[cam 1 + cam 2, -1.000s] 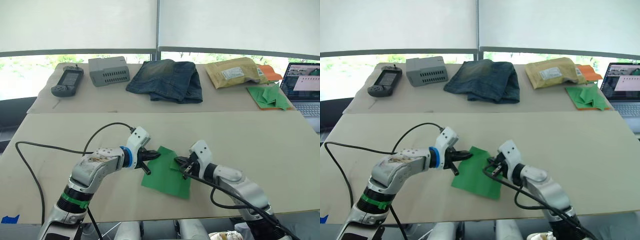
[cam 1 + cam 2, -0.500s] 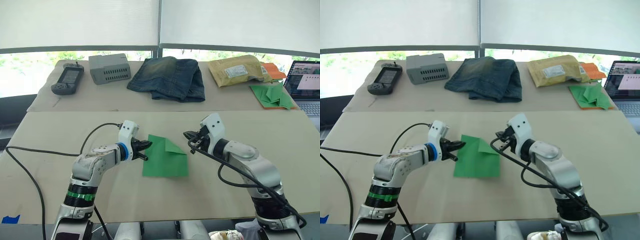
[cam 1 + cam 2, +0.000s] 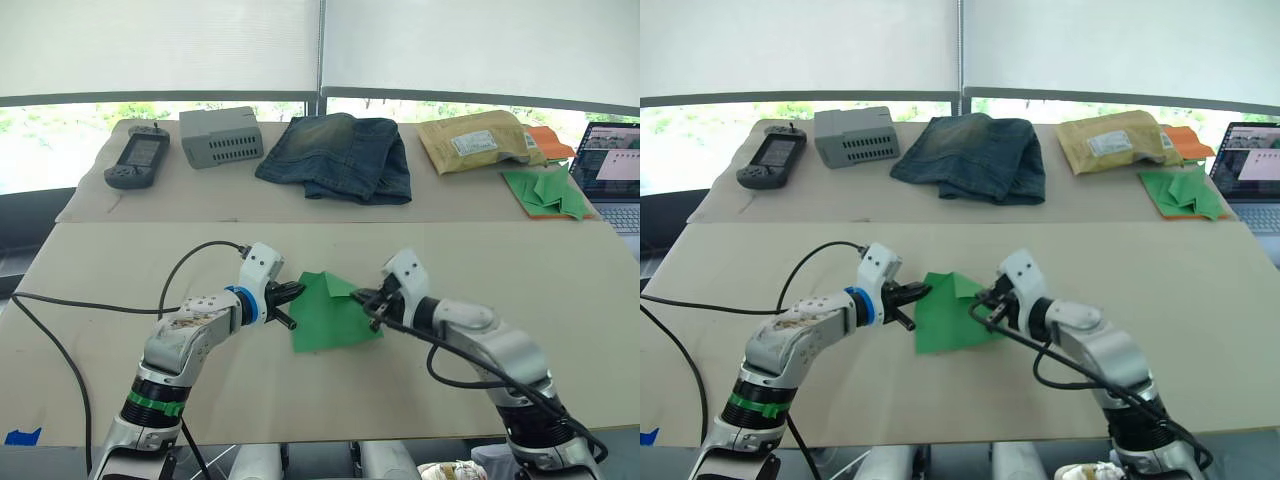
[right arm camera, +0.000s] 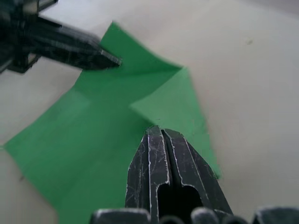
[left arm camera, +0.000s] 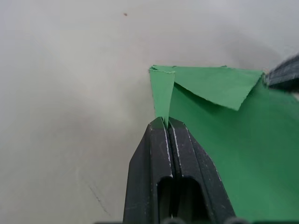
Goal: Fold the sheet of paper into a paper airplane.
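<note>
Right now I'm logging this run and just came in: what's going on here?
The robot is folding the green sheet on the near table. The left gripper is shut on the sheet's left edge, pinching a narrow lifted strip. The right gripper is shut, its tips at the edge of a corner flap turned over onto the sheet. So far only that corner is folded; it is no airplane yet.

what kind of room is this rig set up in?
Probably an office or lab set up for robot data collection. Plain tables stand against windows with roller blinds, an open laptop sits at the far right, and unrelated props line the back: folded jeans, a padded mailer, a handheld controller.
</note>
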Robot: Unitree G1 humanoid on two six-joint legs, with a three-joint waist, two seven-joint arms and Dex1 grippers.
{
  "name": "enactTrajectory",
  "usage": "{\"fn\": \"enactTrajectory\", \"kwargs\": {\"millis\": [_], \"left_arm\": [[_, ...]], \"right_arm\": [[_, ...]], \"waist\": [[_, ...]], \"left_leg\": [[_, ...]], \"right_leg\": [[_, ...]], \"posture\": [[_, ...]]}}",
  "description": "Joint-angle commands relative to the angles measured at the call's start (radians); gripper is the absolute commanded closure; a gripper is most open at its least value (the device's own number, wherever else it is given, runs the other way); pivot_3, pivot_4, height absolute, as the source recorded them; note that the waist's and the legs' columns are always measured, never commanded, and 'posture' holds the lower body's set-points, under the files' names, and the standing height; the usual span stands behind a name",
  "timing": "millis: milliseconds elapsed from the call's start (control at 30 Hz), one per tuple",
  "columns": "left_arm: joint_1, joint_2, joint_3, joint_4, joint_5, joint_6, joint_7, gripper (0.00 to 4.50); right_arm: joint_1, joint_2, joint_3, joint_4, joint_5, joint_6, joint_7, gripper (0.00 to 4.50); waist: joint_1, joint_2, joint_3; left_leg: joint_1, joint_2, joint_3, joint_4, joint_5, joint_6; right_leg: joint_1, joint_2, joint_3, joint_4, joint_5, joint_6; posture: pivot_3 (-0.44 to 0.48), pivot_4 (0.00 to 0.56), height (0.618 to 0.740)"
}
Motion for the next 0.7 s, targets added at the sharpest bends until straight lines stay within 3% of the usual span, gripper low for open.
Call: {"fn": "enactTrajectory", "kwargs": {"millis": [33, 300, 700], "left_arm": [[0.006, -0.004, -0.001, -0.045, 0.004, -0.016, 0.003, 4.49], [-0.007, 0.014, -0.033, -0.039, 0.037, -0.063, -0.029, 4.49], [-0.013, 0.01, -0.146, -0.017, 0.111, -0.076, -0.055, 4.49]], "right_arm": [[-0.011, 0.013, 0.006, 0.032, -0.023, -0.058, -0.006, 4.5], [-0.015, 0.035, 0.048, 0.12, -0.057, -0.055, -0.002, 4.5], [0.02, 0.04, 0.067, 0.094, -0.052, -0.02, -0.007, 4.5]], "waist": [[0.0, 0.0, 0.0], [-0.002, 0.0, 0.0], [0.001, 0.0, 0.0]], "left_leg": [[0.0, 0.0, 0.0, 0.0, 0.0, 0.0], [0.002, 0.001, 0.0, 0.001, 0.0, 0.0], [0.004, 0.001, 0.0, 0.001, 0.0, 0.0]], "right_leg": [[0.0, 0.0, 0.0, 0.0, 0.0, 0.001], [0.001, 0.002, 0.0, 0.001, -0.001, 0.002], [0.005, 0.001, 0.0, 0.0, -0.001, 0.003]], "posture": [[0.0, 0.15, 0.728], [0.0, 0.15, 0.728], [0.0, 0.15, 0.728]]}}
